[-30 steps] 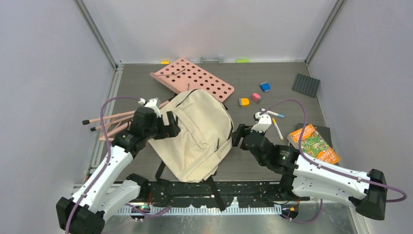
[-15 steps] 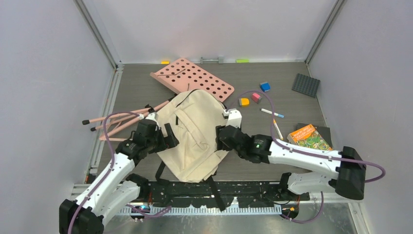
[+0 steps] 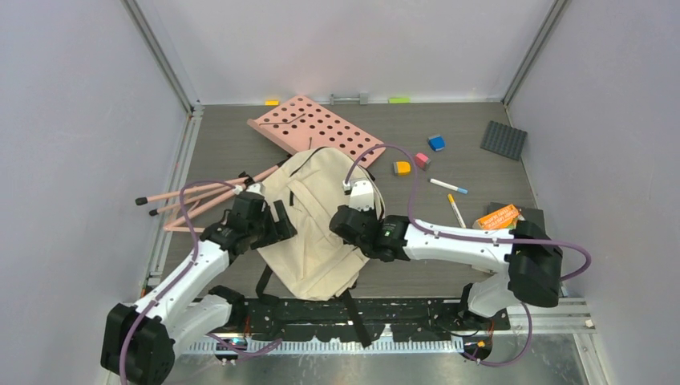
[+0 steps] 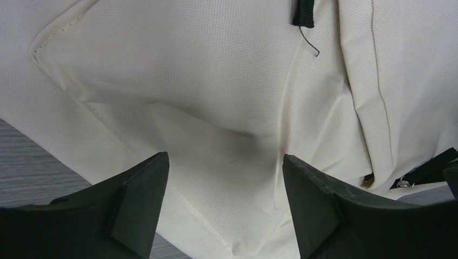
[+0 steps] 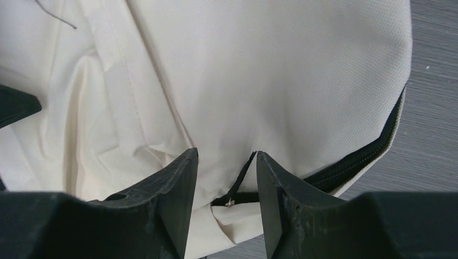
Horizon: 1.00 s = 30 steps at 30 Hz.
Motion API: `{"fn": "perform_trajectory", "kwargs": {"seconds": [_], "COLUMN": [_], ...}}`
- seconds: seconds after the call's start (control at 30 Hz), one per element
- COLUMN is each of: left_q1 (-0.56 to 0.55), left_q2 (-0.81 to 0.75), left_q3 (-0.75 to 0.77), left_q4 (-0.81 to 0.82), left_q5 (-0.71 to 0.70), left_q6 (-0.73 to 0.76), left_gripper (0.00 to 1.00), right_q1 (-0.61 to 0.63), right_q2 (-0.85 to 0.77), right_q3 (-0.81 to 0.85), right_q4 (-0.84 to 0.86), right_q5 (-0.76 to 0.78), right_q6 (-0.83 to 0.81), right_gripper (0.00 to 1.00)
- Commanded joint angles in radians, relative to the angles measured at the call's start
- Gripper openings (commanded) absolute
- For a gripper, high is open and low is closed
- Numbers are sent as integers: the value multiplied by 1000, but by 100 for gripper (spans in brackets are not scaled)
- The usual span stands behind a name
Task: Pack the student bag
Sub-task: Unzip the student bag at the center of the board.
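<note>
Now, over the student bag [image 3: 317, 200] on the tabletop [image 3: 449, 128], the left claw [image 4: 224, 162] gapes wide; the right claw [image 5: 224, 156] is narrowly parted, a zipper pull [image 5: 231, 202] showing in its gap

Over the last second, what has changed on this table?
The right gripper swung left from beside the student bag onto its middle, jaws open over a zipper. The left gripper slid slightly nearer along the bag's left edge, open too. Bag, pink board, blocks, pens and book stayed put.
</note>
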<state>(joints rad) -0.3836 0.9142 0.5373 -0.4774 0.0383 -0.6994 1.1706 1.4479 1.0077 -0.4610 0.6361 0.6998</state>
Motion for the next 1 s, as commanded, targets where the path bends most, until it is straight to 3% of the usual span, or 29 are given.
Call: {"fn": "perform_trajectory", "kwargs": {"seconds": [0.0, 0.13, 0.4, 0.6, 0.73, 0.87, 0.97], "left_q1": [5, 6, 6, 6, 6, 6, 6], "left_q2": [44, 79, 85, 76, 75, 75, 71], "left_q3": [58, 59, 53, 44, 47, 56, 59], "left_q4": [38, 51, 55, 47, 37, 29, 23], "left_q5": [-12, -4, -6, -22, -29, -30, -45], "left_q6": [23, 35, 40, 47, 63, 75, 77], "left_gripper": [77, 67, 31, 20, 13, 0, 0], "right_q1": [6, 5, 6, 6, 10, 17, 25], "right_q2": [38, 65, 126, 158, 150, 126, 98], "right_q3": [58, 60, 69, 69, 62, 48, 37], "right_q4": [-54, -57, -47, -36, -34, -32, -30], "right_q5": [114, 127, 146, 167, 187, 213, 229], "right_q6": [70, 99, 110, 125, 137, 142, 140], "right_gripper": [50, 49, 45, 39, 27, 4, 1]}}
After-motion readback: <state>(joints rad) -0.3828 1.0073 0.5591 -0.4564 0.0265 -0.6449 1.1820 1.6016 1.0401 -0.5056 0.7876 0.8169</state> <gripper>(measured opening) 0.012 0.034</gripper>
